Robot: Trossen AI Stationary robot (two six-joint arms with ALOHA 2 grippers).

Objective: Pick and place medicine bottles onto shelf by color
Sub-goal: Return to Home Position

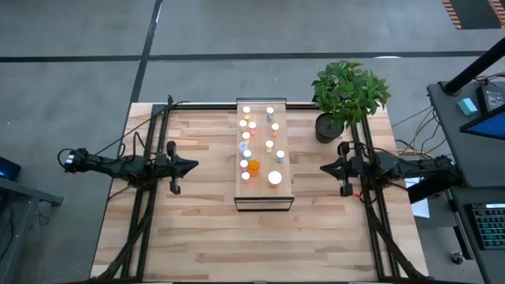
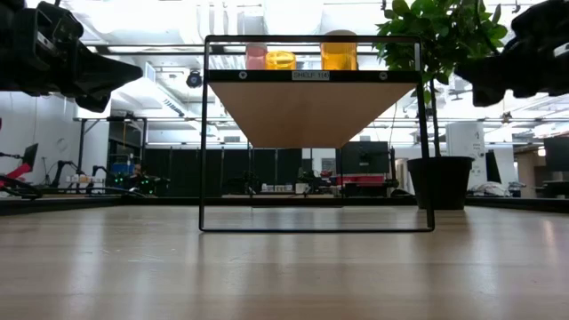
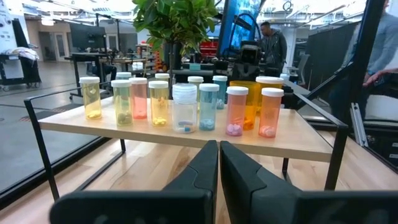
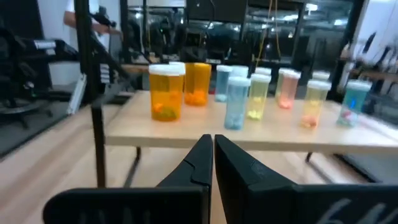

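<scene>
While its fingers (image 3: 200,167) press together with nothing between them, the left gripper (image 1: 192,166) hangs well apart from the shelf (image 1: 264,195) on its left side, and the right gripper (image 1: 323,167), likewise pinched closed and empty, faces the shelf from the right. The medicine bottles (image 1: 274,178) stand upright on the shelf, most with white caps up, spread along most of its length near a potted plant (image 1: 347,95), which sits just beside one corner
</scene>
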